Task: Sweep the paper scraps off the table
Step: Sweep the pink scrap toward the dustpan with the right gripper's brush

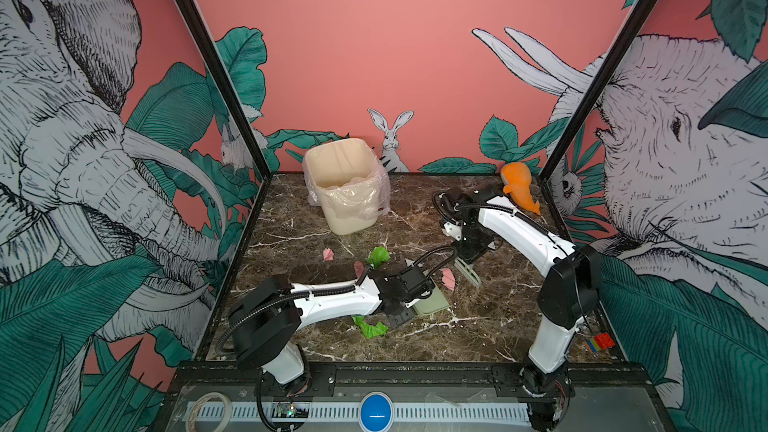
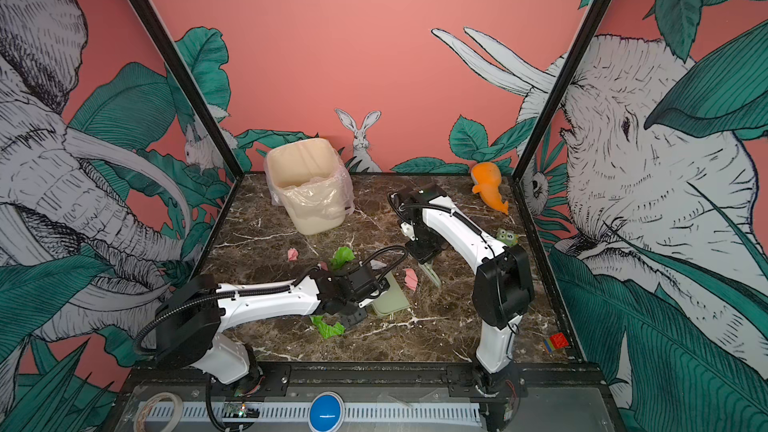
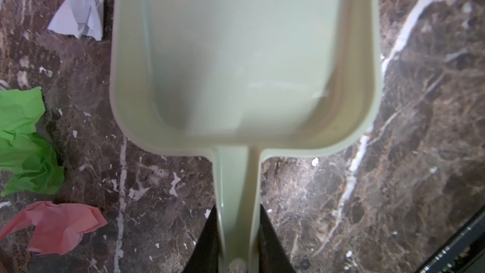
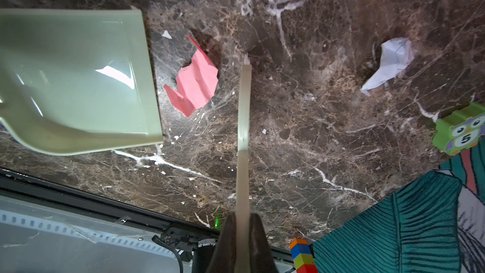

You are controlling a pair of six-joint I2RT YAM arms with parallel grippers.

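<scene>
Fig.: L gripper (image 3: 237, 219) clamped on dustpan (image 3: 236, 61) handle; R gripper (image 4: 242, 221) clamped on brush (image 4: 243, 114). Pink, green & white paper scraps (image 1: 448, 279) lie on table (image 1: 498, 326), lower centre of frame in both top views, round the pan.

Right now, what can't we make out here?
- Dustpan: both top views, left arm covers most of it.
- Paper scraps: both top views, left arm hides some; count unsure.
- Brush: right wrist view, edge-on; bristle contact with table unclear.
- Trash bin bottom: both top views, hidden by its wall.
</scene>
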